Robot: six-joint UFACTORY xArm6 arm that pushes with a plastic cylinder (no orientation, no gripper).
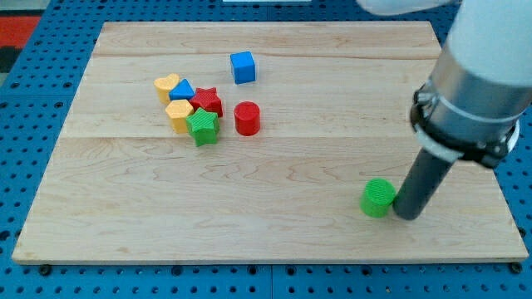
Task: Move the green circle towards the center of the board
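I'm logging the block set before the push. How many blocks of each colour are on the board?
Green: 2, the green circle beside my tip and the green star
Red: 2
Blue: 2
Yellow: 2
Total: 8

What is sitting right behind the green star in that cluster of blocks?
Behind the green star, toward the view's top, sit a red star and a yellow block, both touching it. The green star hides their lower edges.

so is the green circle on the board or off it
On it: the green circle sits on the wooden board, near the view's bottom right, with my tip beside it.
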